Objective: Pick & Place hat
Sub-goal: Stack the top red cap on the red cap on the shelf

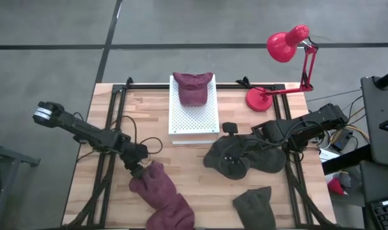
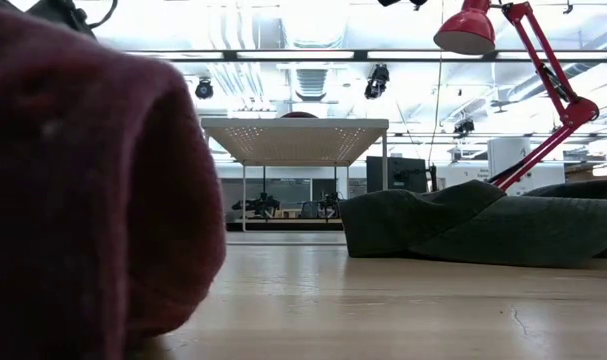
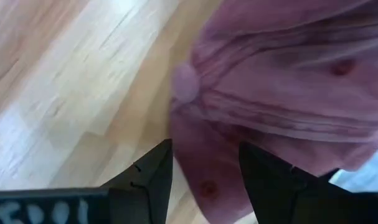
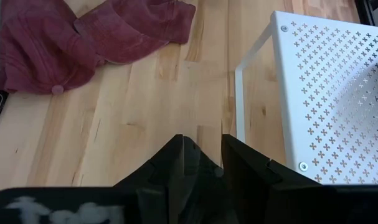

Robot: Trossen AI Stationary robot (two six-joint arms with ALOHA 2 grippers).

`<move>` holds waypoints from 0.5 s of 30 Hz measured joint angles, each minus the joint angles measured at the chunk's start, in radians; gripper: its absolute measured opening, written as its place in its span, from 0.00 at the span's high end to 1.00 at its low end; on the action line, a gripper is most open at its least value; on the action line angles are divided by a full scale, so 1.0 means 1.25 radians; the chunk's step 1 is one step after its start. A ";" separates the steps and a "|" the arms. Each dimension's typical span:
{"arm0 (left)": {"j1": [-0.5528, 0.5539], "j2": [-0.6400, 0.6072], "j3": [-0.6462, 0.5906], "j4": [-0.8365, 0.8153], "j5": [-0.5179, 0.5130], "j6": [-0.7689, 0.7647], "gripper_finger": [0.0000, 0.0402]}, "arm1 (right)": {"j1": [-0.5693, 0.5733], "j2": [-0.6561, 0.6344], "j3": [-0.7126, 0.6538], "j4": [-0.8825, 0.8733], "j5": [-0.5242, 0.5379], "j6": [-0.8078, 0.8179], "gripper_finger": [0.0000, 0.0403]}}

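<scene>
A heap of maroon hats (image 1: 163,195) lies near the table's near edge and fills the left of the low view (image 2: 83,190). My left gripper (image 1: 141,171) is open at the heap's upper left end. In its wrist view (image 3: 204,149) the fingers stand on either side of a maroon hat's edge (image 3: 204,180); whether they touch it I cannot tell. My right gripper (image 1: 231,130) is at the far edge of a dark green hat (image 1: 245,158), close to the near right corner of the white stand (image 1: 194,118). Its fingers (image 4: 203,140) are nearly together with nothing held between them. My right gripper has nothing pinched between its two fingers, which point level toward the table's left. The dark green hat (image 2: 483,225) rests on the table.
Another maroon hat (image 1: 192,88) sits on top of the white perforated stand. A second dark green hat (image 1: 254,207) lies by the near edge. A red desk lamp (image 1: 286,45) stands at the far right corner. Bare wood (image 1: 194,163) lies between the two hat piles.
</scene>
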 joint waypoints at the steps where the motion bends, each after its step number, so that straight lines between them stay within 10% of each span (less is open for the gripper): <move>1: -0.002 0.011 0.000 0.002 -0.001 -0.005 0.56 | 0.000 0.000 0.000 0.000 0.000 0.000 0.73; 15: -0.014 0.205 0.009 0.018 -0.116 -0.043 0.64 | 0.000 0.001 -0.007 0.000 0.000 -0.017 0.76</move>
